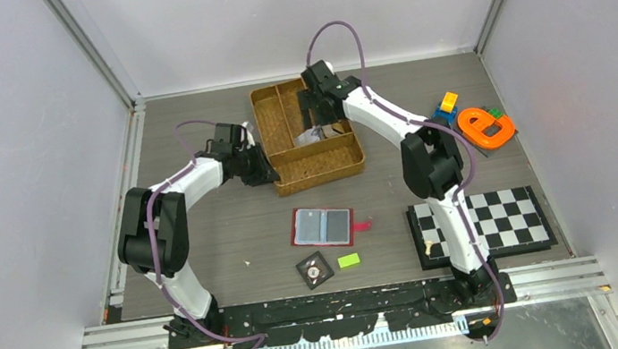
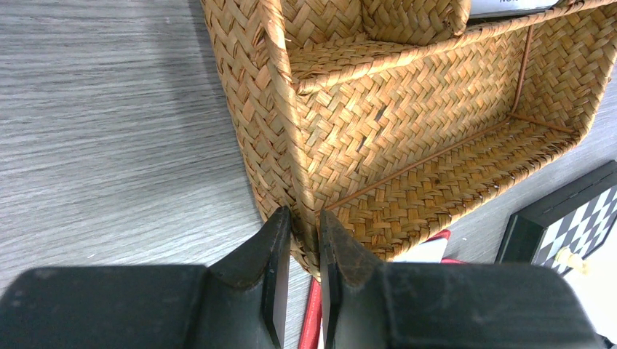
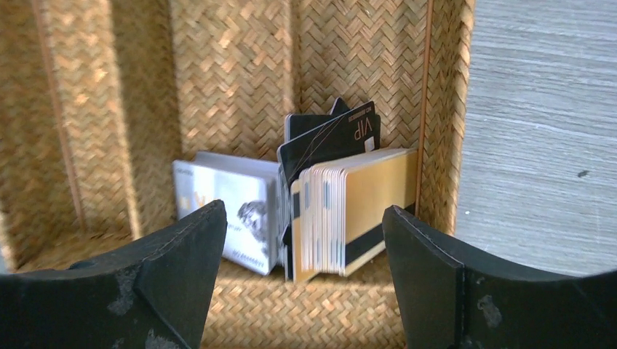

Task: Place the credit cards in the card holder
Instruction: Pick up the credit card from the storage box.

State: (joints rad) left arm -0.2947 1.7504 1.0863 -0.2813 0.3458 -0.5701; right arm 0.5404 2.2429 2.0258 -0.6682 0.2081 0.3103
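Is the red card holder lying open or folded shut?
Open: the card holder lies spread flat, its grey-blue inner pockets facing up.

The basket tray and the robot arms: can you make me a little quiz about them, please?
1. True or false: the red folding wallet lies inside the woven brown divided tray.
2. What does the left gripper pinch? A the tray's wall; B the wallet; C a card.
3. Fill in: the right gripper hangs with jaws ____ above the upright stack of credit cards.
Key: 1 false; 2 A; 3 open.
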